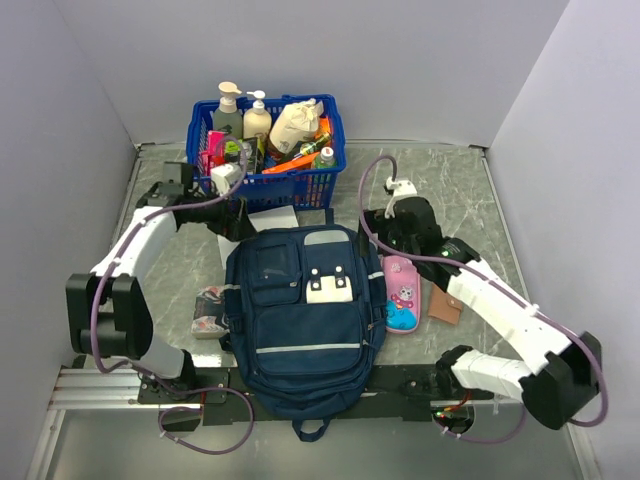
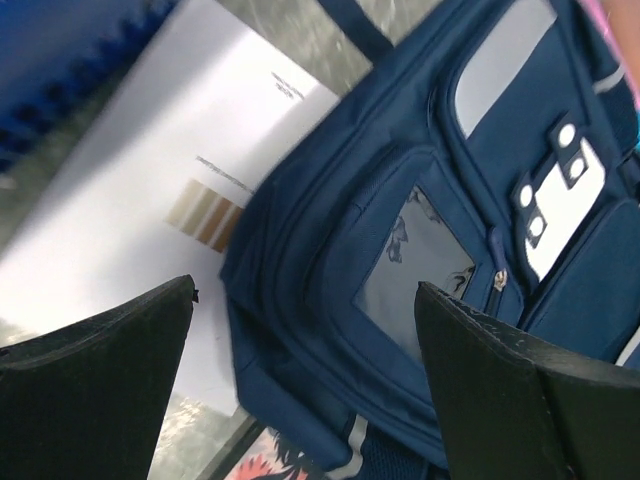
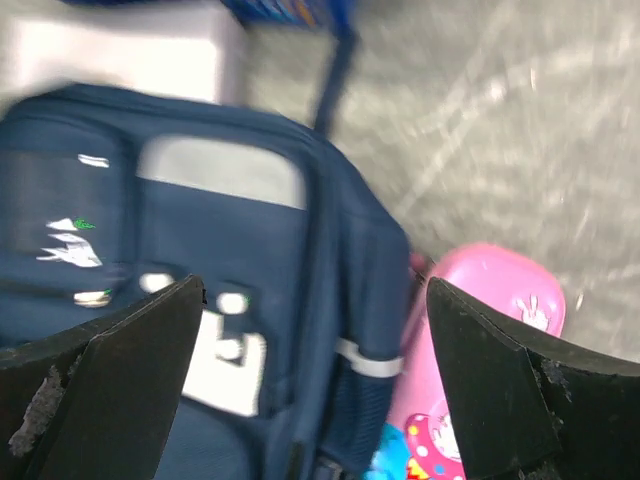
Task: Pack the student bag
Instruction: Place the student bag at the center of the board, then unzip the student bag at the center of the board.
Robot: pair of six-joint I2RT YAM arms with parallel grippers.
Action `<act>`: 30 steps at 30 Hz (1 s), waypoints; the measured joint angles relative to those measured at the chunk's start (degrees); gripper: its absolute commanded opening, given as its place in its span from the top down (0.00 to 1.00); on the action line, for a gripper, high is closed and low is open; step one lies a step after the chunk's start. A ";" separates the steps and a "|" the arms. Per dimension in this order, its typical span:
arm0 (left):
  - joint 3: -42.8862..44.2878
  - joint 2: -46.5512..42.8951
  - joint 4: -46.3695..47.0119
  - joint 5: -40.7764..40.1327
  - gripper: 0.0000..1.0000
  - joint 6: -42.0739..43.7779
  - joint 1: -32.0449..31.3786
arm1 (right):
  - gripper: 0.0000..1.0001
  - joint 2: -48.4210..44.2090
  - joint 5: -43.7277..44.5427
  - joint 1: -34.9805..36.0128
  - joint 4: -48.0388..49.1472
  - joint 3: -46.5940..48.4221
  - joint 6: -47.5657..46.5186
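Bag [image 1: 305,320] lay flat mid-table between the arms, seemingly zipped, and with left gripper [image 2: 303,290] and right gripper [image 3: 315,285] both gaping empty, one probably needed to pin it while the other drew a zip [image 2: 497,279].

The left arm [image 1: 135,245] has white link shells between bulky black joint housings, with a grey-purple cable [image 1: 95,320] strapped along it. The right arm [image 1: 505,305] is of the same white-and-black build; its cable [image 1: 364,200] ends at a white connector [image 1: 401,186]. The left gripper [image 2: 304,285] has matte black, wedge-shaped fingers [image 2: 90,390] with clean edges. The right gripper [image 3: 315,282] has matching black fingers [image 3: 100,390], chipped and scuffed grey at the edges.
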 measured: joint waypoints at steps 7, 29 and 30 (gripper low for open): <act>-3.58 1.66 3.72 -2.01 0.04 0.92 -2.86 | 0.05 5.88 -8.02 -5.84 3.63 -7.37 2.38; -11.54 -1.55 10.54 -8.72 0.99 -2.73 -2.84 | 1.00 5.14 -22.43 -7.45 19.67 -17.99 8.72; -11.52 -2.67 9.99 -9.44 0.99 -2.75 -2.71 | 1.00 4.42 -22.43 -6.45 19.50 -17.84 8.74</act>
